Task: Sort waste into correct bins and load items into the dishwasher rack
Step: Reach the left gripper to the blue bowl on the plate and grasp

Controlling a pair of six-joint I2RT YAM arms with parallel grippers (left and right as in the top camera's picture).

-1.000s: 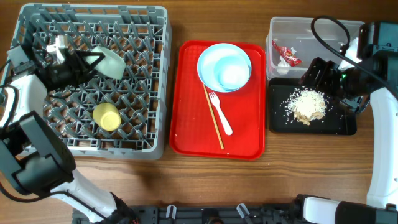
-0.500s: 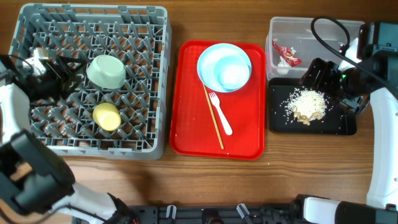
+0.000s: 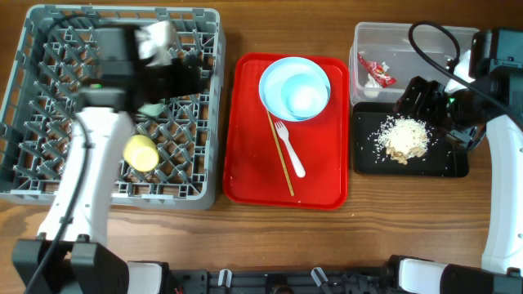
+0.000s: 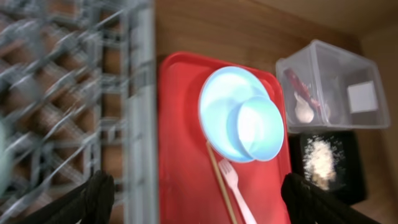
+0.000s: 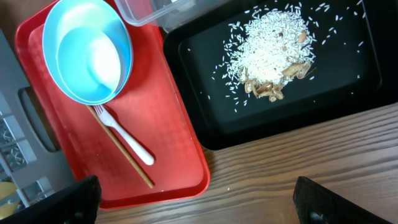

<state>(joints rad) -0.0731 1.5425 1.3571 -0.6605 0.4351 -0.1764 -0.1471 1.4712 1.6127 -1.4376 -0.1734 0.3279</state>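
Pale blue round plate [image 4: 221,102], pale blue bowl [image 4: 261,127] resting on it, lies ahead of the left hand [image 4: 199,208], fingers wide apart and empty. Lifting the plate first could tip the bowl off, which seems loosely seated.

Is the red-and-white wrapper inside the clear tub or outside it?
Inside. Overhead, the wrapper lies within the walls of the clear tub, beside the black tray.

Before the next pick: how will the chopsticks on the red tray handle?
Chopsticks look thin and stiff, probably light. Lying flat on the red tray, they may roll or slide when pinched. The fork beside them could get nudged.
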